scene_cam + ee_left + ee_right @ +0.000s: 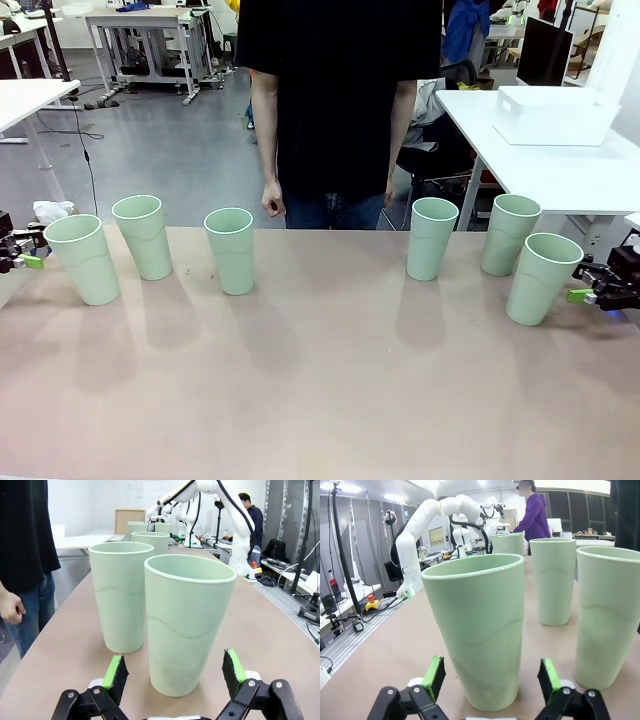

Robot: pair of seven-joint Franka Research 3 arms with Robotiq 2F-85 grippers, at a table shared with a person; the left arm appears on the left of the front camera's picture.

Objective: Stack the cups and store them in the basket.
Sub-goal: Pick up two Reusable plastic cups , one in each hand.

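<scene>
cups [232, 250]: six upright, unstacked, in a loose row on the tan counter [330, 400] | basket [555, 117]: on a white table [560, 175] far right, well apart | left gripper [35, 252], right gripper [582, 282]: fingers [116, 672] spread wide, each facing an end cup | person [335, 90] at the far edge | grey floor [170, 160]

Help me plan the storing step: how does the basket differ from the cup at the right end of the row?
The basket is white, the right-end cup pale mint green. The basket is a wide rectangular bin; the cup is tall, round and tapered. The basket sits on a white side table, the cup on the brown table. Both stand upright, open-topped.
</scene>
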